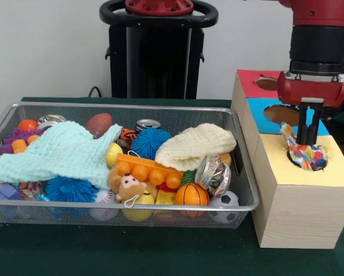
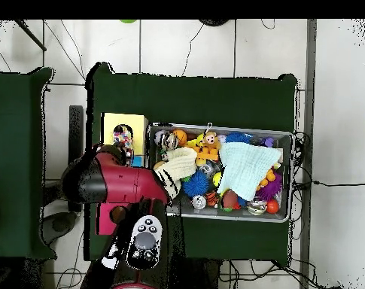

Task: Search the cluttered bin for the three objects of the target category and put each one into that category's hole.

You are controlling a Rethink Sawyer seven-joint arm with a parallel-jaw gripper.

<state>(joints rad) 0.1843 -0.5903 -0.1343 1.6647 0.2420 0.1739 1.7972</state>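
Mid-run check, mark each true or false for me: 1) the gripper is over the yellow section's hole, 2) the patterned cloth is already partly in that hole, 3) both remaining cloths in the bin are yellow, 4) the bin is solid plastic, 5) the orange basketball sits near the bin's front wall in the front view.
1) True: the gripper hangs above the hole in the yellow section of the wooden box.
2) True: the patterned cloth dips into it, with its top end between the fingers.
3) False: one cloth is pale yellow, the other, the larger cloth, is light mint green.
4) False: the bin is wire mesh.
5) True: the orange basketball lies close to the front wall.
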